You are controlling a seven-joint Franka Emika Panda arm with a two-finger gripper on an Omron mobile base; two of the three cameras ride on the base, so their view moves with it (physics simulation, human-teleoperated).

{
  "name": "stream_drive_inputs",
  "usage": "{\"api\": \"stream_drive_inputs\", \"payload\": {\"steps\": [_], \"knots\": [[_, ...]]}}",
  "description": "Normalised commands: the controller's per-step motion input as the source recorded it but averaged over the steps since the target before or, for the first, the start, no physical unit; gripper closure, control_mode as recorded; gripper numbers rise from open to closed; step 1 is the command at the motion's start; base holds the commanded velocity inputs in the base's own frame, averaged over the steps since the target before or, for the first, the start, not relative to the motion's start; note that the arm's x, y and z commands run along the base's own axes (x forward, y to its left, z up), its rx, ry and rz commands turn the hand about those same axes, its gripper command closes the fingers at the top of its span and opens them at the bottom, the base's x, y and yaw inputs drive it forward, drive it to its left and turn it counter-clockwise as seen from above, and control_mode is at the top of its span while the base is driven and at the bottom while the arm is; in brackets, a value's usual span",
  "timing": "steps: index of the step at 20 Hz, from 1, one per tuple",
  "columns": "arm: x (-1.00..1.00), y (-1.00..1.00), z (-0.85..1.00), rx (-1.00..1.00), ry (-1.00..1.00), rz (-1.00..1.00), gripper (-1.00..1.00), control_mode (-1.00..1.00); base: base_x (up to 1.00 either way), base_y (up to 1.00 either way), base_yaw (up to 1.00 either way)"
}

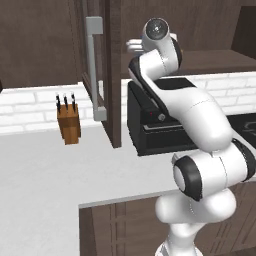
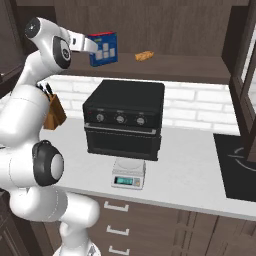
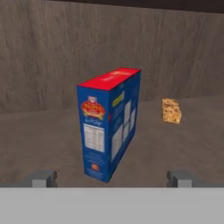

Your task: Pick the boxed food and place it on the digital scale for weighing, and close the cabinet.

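the boxed food stood upright on the brown wooden shelf inside the cabinet, its red top up and its narrow blue end with a white panel facing the hand camera. the jaws were open, with one grey fingertip low on each side of the box and neither touching it, so nothing was held. a small orange-tan lump lay on the same shelf, near the box and apart from it. in the right base view the gripper reached up to the box on the shelf, with the lump farther along to the right. below the shelf a black oven with three knobs sat on the white counter, and the digital scale lay flat on the counter just in front of the oven, bare on top. a wooden knife block stood on the counter near the white brick wall. the cabinet door with its long grey bar handle stood swung open, jutting out over the counter between the knife block and the oven. a black cooktop was set into the counter at the far right.
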Motion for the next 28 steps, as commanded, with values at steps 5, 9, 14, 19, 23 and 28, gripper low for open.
{"api": "stream_drive_inputs", "payload": {"steps": [5,9,14,19,23,28], "knots": [[0.22,0.0,0.0,0.0,0.0,-0.01,-1.0,-1.0,0.0,0.0,0.0],[0.23,-0.03,0.0,0.0,0.0,0.0,-1.0,-1.0,0.0,0.0,0.0],[0.21,-0.13,0.0,0.01,0.01,0.0,-1.0,-1.0,0.0,0.0,0.0],[0.2,-0.08,0.0,0.0,0.01,0.0,-1.0,-1.0,0.0,0.0,0.0],[0.17,0.0,0.0,0.0,0.0,0.0,-1.0,-1.0,0.0,0.0,0.0],[0.12,0.0,0.0,0.0,0.0,0.0,-1.0,-1.0,0.0,0.0,0.0]]}}
